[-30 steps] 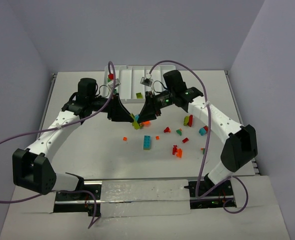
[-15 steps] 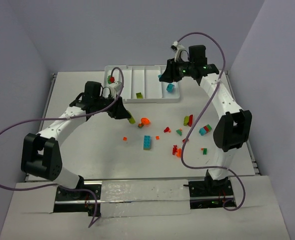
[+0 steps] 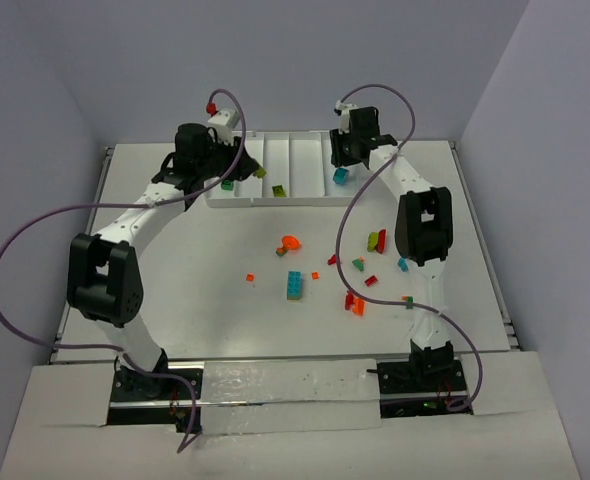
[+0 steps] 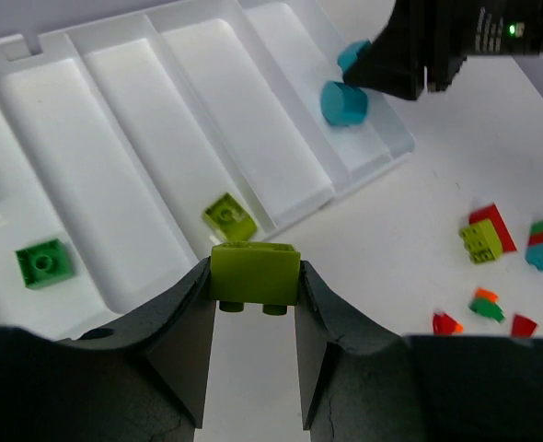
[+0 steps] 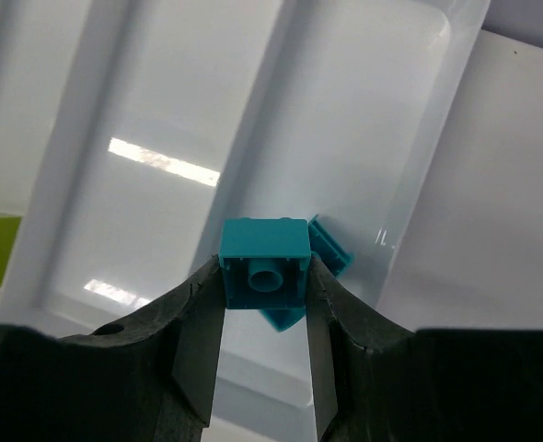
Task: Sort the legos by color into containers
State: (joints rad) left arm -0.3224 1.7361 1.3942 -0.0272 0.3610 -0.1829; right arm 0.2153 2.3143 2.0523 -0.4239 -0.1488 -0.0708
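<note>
- Your left hand [image 4: 253, 293] pinches a lime brick [image 4: 253, 273] between its fingers high above the left part of the white tray [image 4: 78, 157]. Another lime piece [image 4: 229, 215] lies in the compartment just beyond.
- Your right hand [image 5: 264, 299] grips a teal brick [image 5: 264, 261] over the tray's end compartment, just above a second teal piece [image 5: 331, 250] lying there.
- Loose bricks [image 3: 294, 285] dot the table [image 3: 175, 290].

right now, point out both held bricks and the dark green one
lime brick [image 4: 253, 273], left wrist view, middle of its facing side
teal brick [image 5: 264, 273], right wrist view, middle of its facing side
dark green brick [image 4: 43, 263], left wrist view, top stud
</note>
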